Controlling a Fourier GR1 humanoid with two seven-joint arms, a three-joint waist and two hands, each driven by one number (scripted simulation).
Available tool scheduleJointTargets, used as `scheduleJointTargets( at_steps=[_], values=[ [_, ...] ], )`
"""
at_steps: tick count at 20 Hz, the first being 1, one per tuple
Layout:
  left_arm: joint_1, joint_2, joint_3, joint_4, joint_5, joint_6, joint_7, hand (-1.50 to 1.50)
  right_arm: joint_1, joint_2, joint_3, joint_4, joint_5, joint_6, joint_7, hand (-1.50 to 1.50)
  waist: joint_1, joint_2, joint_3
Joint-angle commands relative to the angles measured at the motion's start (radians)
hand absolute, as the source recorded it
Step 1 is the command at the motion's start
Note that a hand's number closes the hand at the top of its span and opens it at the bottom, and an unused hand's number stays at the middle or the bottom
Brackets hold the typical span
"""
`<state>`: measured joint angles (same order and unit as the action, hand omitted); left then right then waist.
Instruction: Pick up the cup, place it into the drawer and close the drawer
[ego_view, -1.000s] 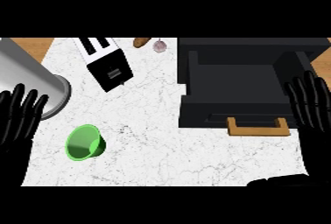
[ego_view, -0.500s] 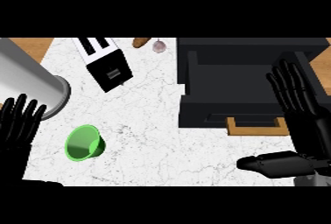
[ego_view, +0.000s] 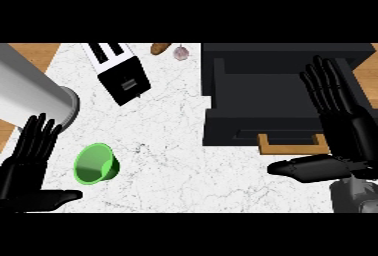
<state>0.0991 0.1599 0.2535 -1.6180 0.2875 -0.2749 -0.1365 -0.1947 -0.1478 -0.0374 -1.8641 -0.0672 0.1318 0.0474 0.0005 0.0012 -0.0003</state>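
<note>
While on its side, cup beside left fingers.

Toaster — beside grey cylinder

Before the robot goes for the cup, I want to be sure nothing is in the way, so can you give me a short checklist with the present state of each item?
1. Green plastic cup free on the white marble counter, lying on its side: ok.
2. Left robot hand open, holding nothing, beside the cup: ok.
3. Right robot hand open, holding nothing, over the drawer: ok.
4. Black drawer with the wooden handle open enough to take the cup: cannot tell.
5. Black toaster and silver cylinder apart from the cup: ok.
</note>
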Motion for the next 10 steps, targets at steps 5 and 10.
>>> scheduleJointTargets(
  at_steps=[5, 10],
  values=[
    [-0.003, 0.023, 0.037, 0.307, -0.120, -0.037, -0.229, -1.50, -0.049, -0.037, -0.060, 0.014, -0.037, 0.029, 0.025, -1.50, -0.001, 0.000, 0.000],
    [-0.124, 0.020, 0.034, 0.536, -0.161, -0.024, -0.340, -1.50, -0.047, -0.021, -0.053, 0.016, -0.013, 0.018, 0.014, -1.50, -0.003, 0.000, 0.000]
  ],
)
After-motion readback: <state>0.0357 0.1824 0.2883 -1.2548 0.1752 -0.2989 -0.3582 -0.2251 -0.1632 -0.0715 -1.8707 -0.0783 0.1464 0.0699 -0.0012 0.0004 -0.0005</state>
